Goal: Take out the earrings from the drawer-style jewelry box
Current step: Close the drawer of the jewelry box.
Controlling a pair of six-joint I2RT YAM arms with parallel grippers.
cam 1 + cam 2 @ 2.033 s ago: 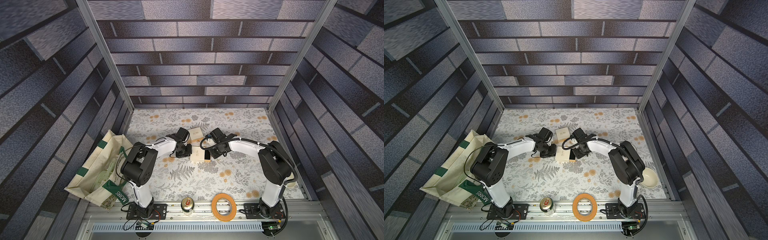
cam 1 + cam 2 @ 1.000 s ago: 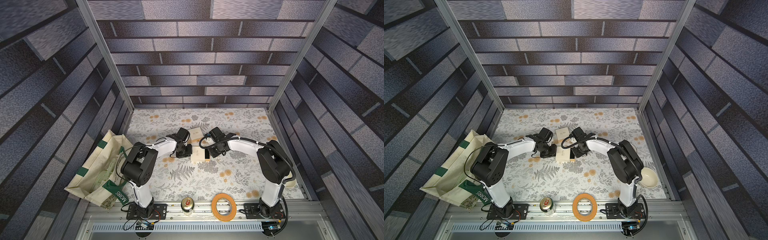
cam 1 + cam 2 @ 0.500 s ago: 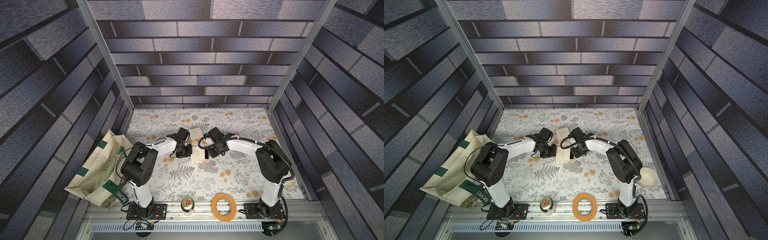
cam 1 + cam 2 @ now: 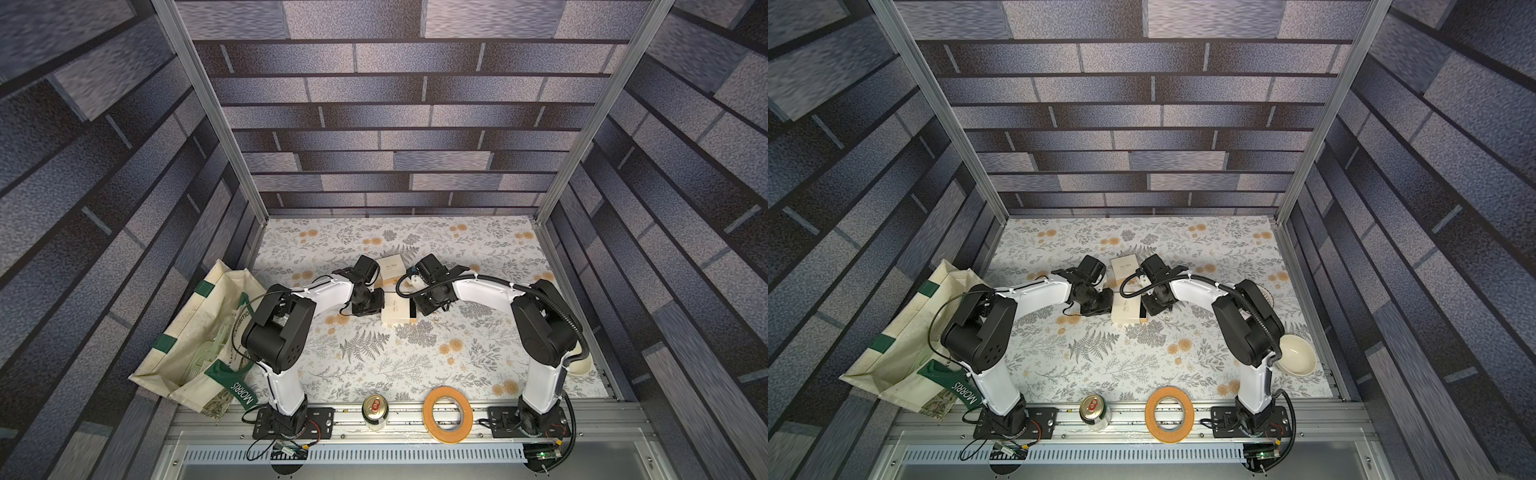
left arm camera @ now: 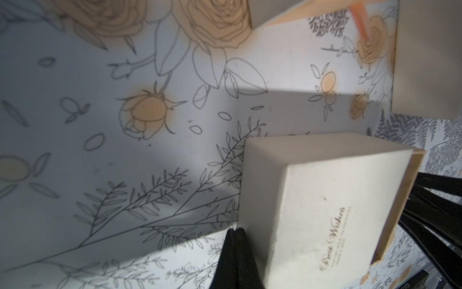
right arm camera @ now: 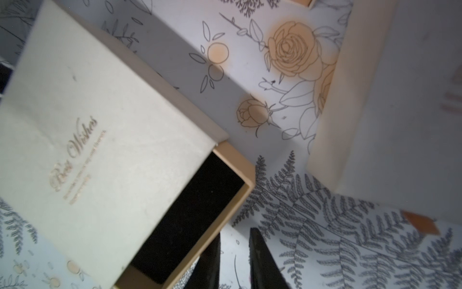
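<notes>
The cream drawer-style jewelry box (image 4: 397, 311) (image 4: 1126, 311) sits mid-table. Its drawer (image 6: 200, 197) is slid partly out, and the black lining in view is bare. My left gripper (image 4: 380, 302) (image 5: 235, 229) is shut, with its tips against the box's (image 5: 312, 200) closed side. My right gripper (image 4: 422, 311) (image 6: 235, 231) stands narrowly open beside the drawer's front wall, with only mat between its fingers. A thin dark wire with a tiny loop (image 6: 237, 250) lies there; it may be one of the earrings, but I cannot tell.
A second cream box (image 4: 390, 268) (image 6: 400, 100) stands just behind the first. A canvas tote bag (image 4: 195, 332) lies at the left edge. A can (image 4: 375, 409) and a tape roll (image 4: 447, 419) sit on the front rail. A cream bowl (image 4: 1296, 353) is at the right.
The right gripper has edged slightly toward the box. The left arm and the box's sleeve hold still, but the drawer has slid a little further in.
</notes>
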